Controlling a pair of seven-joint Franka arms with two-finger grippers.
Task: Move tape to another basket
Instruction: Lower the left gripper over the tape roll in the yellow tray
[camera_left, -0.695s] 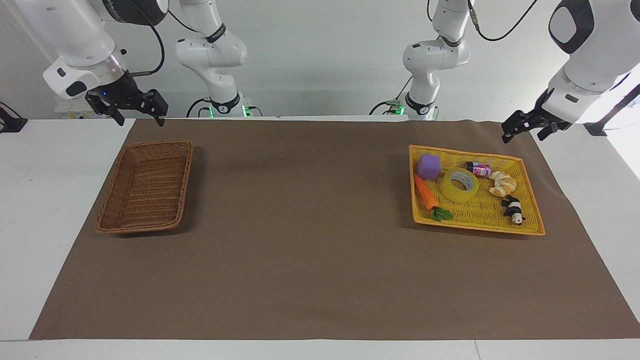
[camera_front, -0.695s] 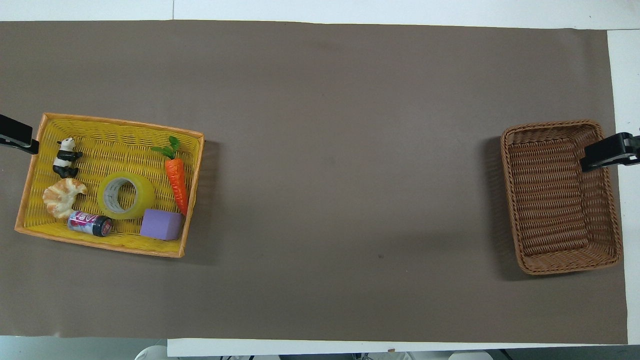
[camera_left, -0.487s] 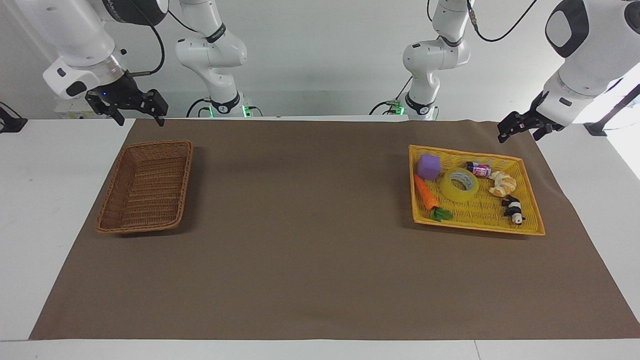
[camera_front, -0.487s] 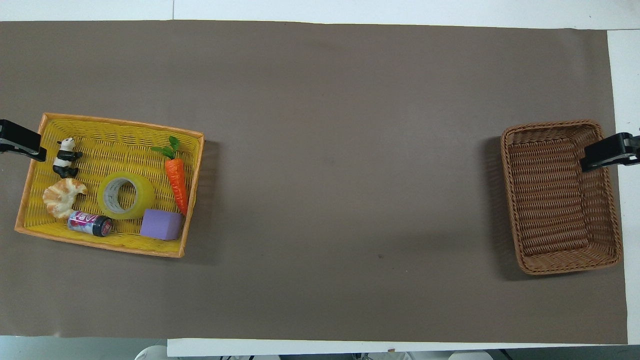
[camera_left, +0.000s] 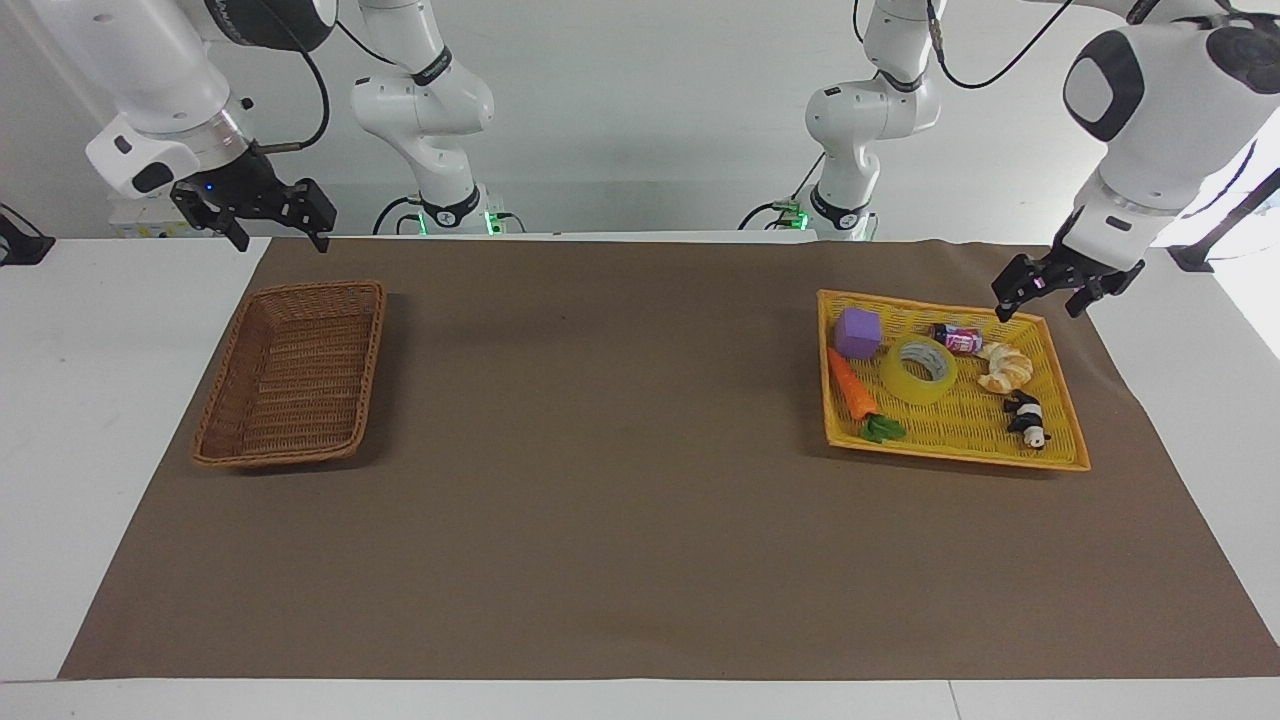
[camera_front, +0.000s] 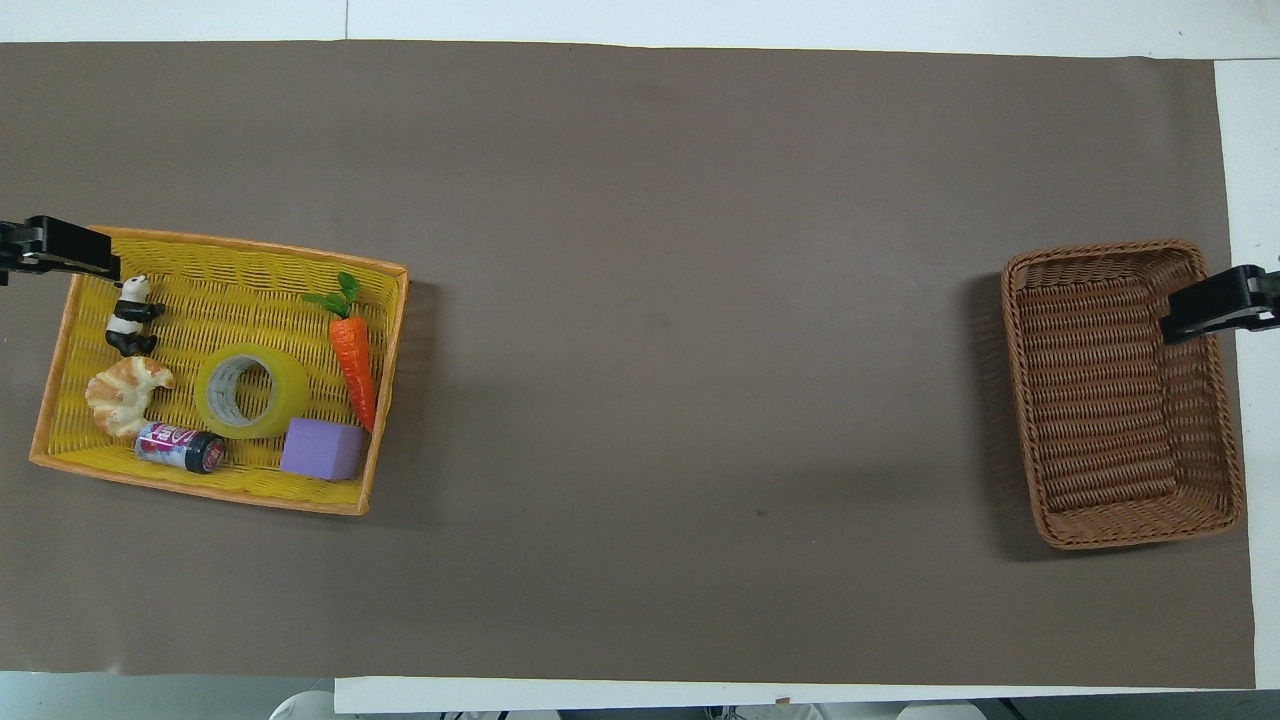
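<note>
Broadly, a brown mat (camera_left: 640, 480) covers most of the white table (camera_left: 60, 420). At the right arm's end of it sits the basket (camera_left: 292, 374), brown wicker, with nothing in it. At the left arm's end sits a yellow tray (camera_left: 1060, 440), holding several small things. The tape (camera_left: 919, 369) lies flat near the middle of that tray, its hole facing up. A carrot (camera_left: 853, 385) lies beside it toward the middle of the table, and a purple block (camera_left: 858, 333) stands just beside the tape on the side nearer the robots. A croissant (camera_left: 1004, 366) lies beside the tape toward the table's end, with a small can (camera_left: 957, 338) on its side nearer the robots and a panda figure (camera_left: 1027, 417) farther from them.

The left gripper (camera_left: 1040, 300) hangs over the tray's corner farthest from the robots at the table's end, fingers spread and holding nothing, well apart from the tape. The right arm waits, with the right gripper (camera_left: 279, 237) raised over the mat's edge near the basket, its fingers parted and empty too.
</note>
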